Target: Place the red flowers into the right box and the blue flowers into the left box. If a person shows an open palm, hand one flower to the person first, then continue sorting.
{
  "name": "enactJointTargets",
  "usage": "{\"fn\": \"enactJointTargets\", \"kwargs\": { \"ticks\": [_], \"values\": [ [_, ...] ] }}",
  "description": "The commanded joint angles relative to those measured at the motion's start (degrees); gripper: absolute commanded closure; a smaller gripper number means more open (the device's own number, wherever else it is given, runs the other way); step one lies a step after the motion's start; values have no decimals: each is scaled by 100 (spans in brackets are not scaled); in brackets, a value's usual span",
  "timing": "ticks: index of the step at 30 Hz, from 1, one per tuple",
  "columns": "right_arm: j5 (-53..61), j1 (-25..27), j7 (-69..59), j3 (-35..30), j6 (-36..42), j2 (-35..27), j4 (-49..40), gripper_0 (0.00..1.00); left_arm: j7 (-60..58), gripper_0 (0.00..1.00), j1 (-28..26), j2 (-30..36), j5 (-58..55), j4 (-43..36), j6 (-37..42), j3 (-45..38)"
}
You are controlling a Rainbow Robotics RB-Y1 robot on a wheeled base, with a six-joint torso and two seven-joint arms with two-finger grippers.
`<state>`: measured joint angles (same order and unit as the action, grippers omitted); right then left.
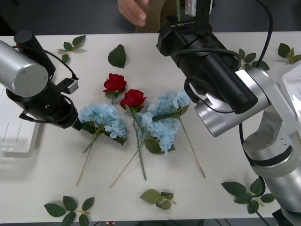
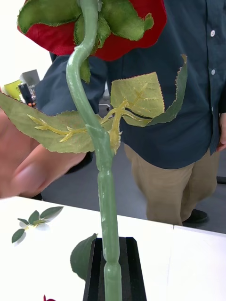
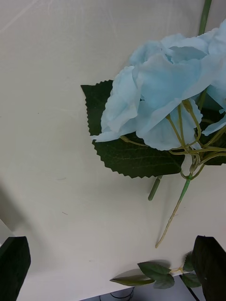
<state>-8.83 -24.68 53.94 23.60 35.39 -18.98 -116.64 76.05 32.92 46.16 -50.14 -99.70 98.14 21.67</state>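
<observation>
Rose (image 2: 101, 141) is being held by right gripper (image 2: 113, 270), top centre of front view, offered to hand (image 1: 133, 10). Left gripper (image 3: 110, 268) is being held wide beside hydrangea (image 3: 162, 110). Early release risks drop.

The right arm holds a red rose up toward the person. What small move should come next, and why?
Probably the right tool should keep its grip and ease the red rose a little closer to the person's hand, then open. It is shut on the stem, and the hand is next to the leaves, but I cannot tell if it has grasped them. The left tool hangs open by a blue flower.
</observation>
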Motion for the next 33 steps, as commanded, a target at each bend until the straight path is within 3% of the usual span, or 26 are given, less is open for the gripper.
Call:
{"fn": "enactJointTargets", "kwargs": {
  "ticks": [1, 33],
  "values": [
    [-49, -169, -226, 48, -85, -220, -69, 100, -257, 0, 22, -19, -13, -164, -67, 56],
    [-49, -152, -235, 57, -85, -220, -69, 100, -257, 0, 31, -72, 13, -164, -76, 56]
  ]
}}
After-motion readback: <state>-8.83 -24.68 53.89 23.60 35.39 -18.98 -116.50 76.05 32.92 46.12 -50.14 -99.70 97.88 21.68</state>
